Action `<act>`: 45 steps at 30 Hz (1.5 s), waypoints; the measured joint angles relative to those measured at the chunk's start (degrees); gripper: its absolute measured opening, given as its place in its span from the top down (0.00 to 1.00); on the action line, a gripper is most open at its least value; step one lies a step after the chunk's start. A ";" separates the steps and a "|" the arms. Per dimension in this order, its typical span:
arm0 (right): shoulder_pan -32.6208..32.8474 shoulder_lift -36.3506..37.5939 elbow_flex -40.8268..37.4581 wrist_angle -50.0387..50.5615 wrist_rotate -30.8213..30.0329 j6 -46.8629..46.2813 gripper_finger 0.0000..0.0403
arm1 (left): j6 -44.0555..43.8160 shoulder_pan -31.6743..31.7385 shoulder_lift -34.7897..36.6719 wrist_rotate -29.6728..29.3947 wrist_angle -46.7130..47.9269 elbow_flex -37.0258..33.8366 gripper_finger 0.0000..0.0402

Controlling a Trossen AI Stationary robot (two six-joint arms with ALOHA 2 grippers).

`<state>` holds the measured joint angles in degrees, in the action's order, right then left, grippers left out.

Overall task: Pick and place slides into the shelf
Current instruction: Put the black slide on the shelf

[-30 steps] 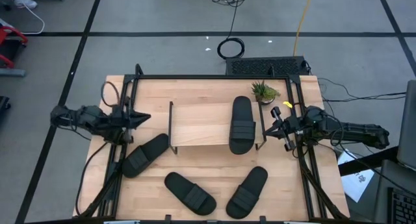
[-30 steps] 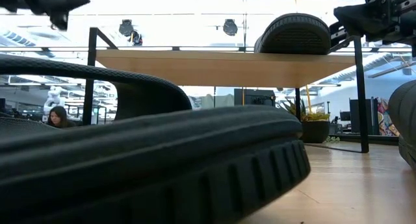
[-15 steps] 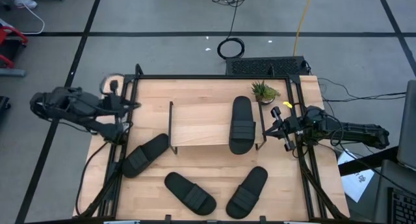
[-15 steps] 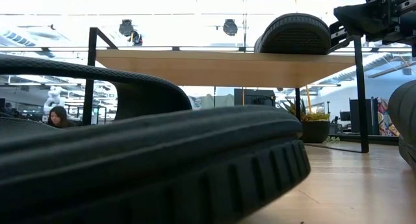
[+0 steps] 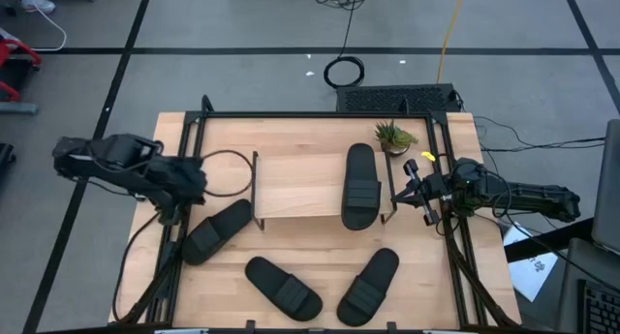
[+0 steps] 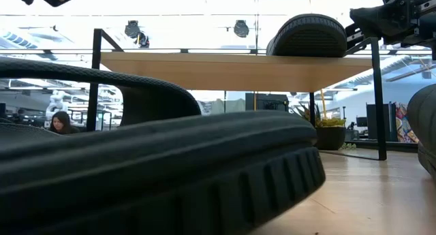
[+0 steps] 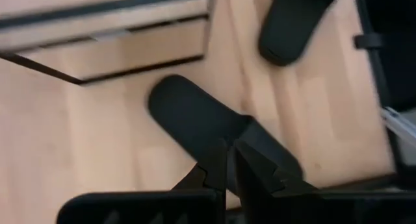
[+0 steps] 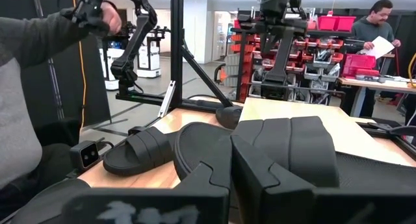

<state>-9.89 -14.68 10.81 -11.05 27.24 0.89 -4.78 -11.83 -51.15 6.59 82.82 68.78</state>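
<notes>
Four black slides show in the high view. One lies on the shelf (image 5: 300, 184) near its right end (image 5: 359, 186). The other three rest sole-down on the table: left (image 5: 215, 229), near middle (image 5: 282, 287) and near right (image 5: 369, 286). My left gripper (image 7: 231, 169) is shut and points down, hovering above the left slide (image 7: 195, 117) without touching it. My right gripper (image 5: 395, 193) is shut and level at the shelf's right end. A small gap separates it from the shelved slide (image 8: 286, 146).
A small potted plant (image 5: 392, 136) stands at the shelf's far right corner. Black frame rails (image 5: 179, 247) run along the table's left and right sides. A cable loops (image 5: 228, 165) by the left gripper. A person's grey sleeve (image 8: 26, 87) shows beyond the table's near side.
My left gripper drew back toward the table's left edge and rose. It then came forward again and tipped from level to pointing down over the left slide. The slides stayed where they were.
</notes>
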 joint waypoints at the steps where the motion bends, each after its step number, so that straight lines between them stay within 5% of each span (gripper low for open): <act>1: 0.00 0.00 0.00 0.00 0.00 0.00 1.00 | -0.36 0.21 -0.67 1.51 -0.04 -0.59 0.94; 10: 0.00 0.00 0.00 -0.02 -0.07 -0.16 1.00 | 6.12 6.02 -5.34 18.97 -1.90 -10.69 0.99; 24: -0.02 -0.02 0.00 -0.73 -0.40 -0.07 1.00 | 16.06 18.48 -5.36 34.45 -6.56 -17.10 1.00; 34: -0.04 -2.19 0.00 -0.76 -0.46 -0.01 1.00 | 42.30 23.53 -7.18 30.12 -1.96 -17.10 1.00; 45: -0.04 -4.72 0.00 -1.31 -4.81 0.46 1.00 | 58.60 26.43 -17.20 21.89 0.91 -20.61 1.00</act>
<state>-9.93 -19.40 10.81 -12.36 22.44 1.34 53.82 14.60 -68.35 28.48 83.73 48.17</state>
